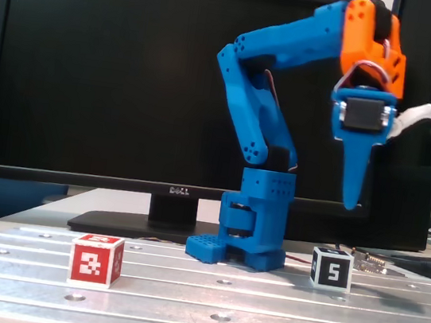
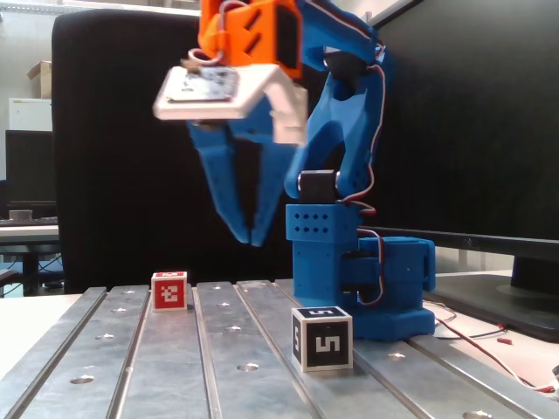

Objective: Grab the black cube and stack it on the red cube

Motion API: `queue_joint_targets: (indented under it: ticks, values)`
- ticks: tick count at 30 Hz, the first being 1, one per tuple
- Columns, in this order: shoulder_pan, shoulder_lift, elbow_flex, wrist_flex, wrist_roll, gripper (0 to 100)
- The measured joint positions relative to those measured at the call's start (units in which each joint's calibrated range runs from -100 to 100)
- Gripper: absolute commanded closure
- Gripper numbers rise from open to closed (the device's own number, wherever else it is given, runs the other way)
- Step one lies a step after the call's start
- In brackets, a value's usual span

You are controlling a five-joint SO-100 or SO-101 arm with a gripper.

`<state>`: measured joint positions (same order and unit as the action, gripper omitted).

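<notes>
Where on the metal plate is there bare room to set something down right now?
The slotted plate is bare between the red cube and the black cube, and along its front edge. It is crowded behind, where the arm's blue base stands beside the black cube. The gripper hangs above that cube.

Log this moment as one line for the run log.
phase: approach | gripper: empty, tips nearly together, raised above black cube | black cube: on table, untouched | red cube: on table, apart | stack: not done
</notes>
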<state>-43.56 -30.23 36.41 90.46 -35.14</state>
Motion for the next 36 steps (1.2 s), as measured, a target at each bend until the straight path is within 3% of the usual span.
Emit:
queue_joint_targets:
  ticks: [14,25,36]
  values:
    - [-12.8,-0.9,6.7,-0.3,-3.7,99]
    - [-13.3,-18.8,19.8,-6.6,-1.6,99]
    - [-11.6,-14.1,20.9,-7.6,0.7,99]
